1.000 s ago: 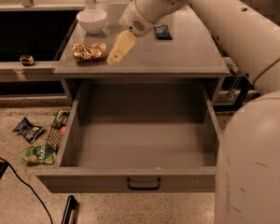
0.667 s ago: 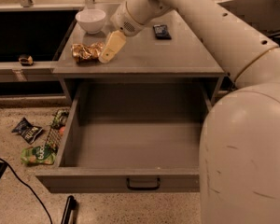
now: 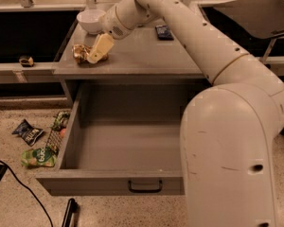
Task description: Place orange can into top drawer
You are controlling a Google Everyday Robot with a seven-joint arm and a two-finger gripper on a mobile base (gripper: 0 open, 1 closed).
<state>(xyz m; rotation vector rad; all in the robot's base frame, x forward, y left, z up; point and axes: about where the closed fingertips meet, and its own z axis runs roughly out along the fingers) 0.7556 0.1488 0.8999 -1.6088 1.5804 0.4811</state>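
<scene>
Desk [image 3: 146,56] carries the orange can [image 3: 80,53] near its left edge. My gripper [image 3: 96,55] is touching or just beside it at the can's 3 o'clock, and I cannot tell whether I have hold of it. The top drawer [image 3: 94,186] stands open at 6 o'clock from both, so I judge the carry runs that way.

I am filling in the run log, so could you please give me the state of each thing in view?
top drawer: pulled open, nothing visible inside.
orange can: crumpled, on the cabinet top, front left, outside the drawer.
claw: at the can, on the cabinet top.
white bowl: upright, behind the can.
snack bags: lying on the floor left of the drawer.
</scene>
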